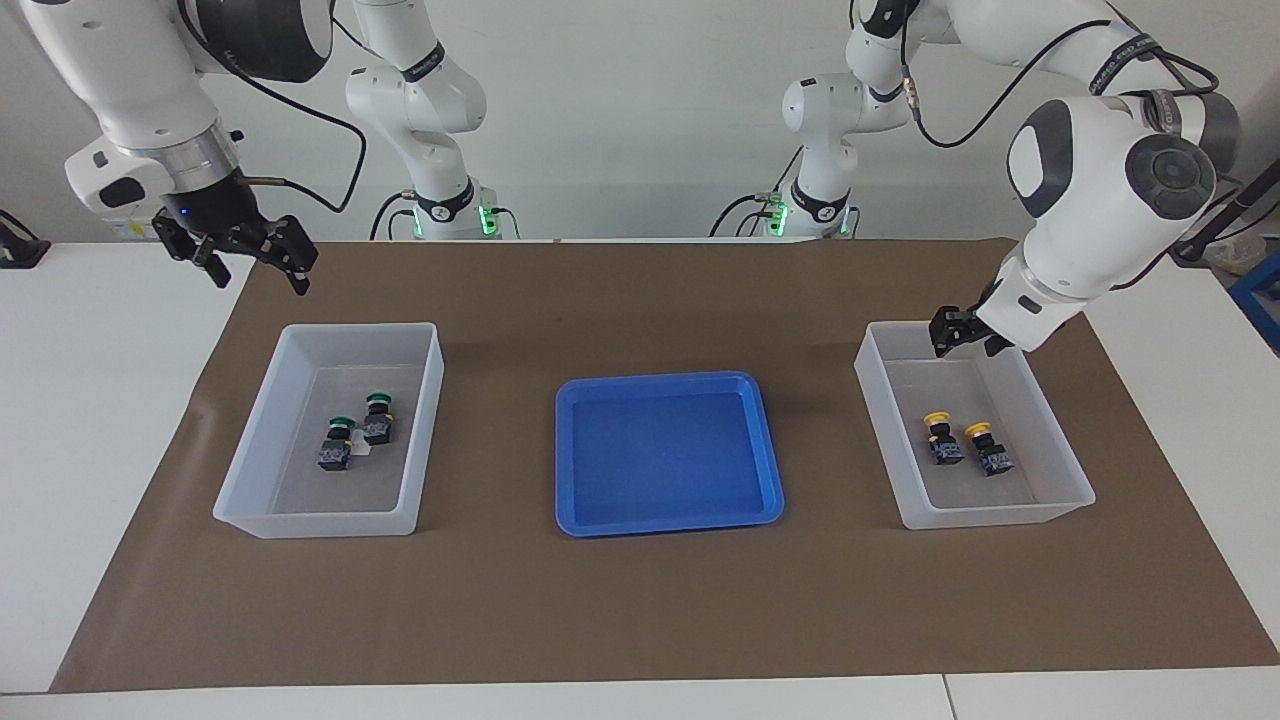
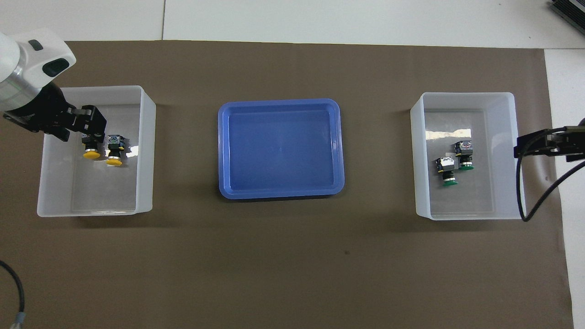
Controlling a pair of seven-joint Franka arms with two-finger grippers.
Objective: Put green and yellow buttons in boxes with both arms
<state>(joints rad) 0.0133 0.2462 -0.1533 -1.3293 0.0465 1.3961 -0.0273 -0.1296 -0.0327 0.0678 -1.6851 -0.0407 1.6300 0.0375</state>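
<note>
Two yellow buttons (image 1: 940, 435) (image 1: 985, 445) lie side by side in the box (image 1: 880, 430) at the left arm's end of the table. My left gripper (image 1: 962, 338) hangs over that box, above its rim, open and holding nothing. In the overhead view the left gripper (image 2: 82, 128) partly covers one yellow button (image 2: 91, 151). Two green buttons (image 1: 338, 440) (image 1: 378, 418) lie in the other box (image 1: 240, 470). My right gripper (image 1: 255, 275) is open and empty, raised over the mat's side edge beside that box.
A shallow blue tray (image 1: 668, 380) with nothing in it sits on the brown mat (image 1: 640, 600) between the two boxes. White table surface surrounds the mat.
</note>
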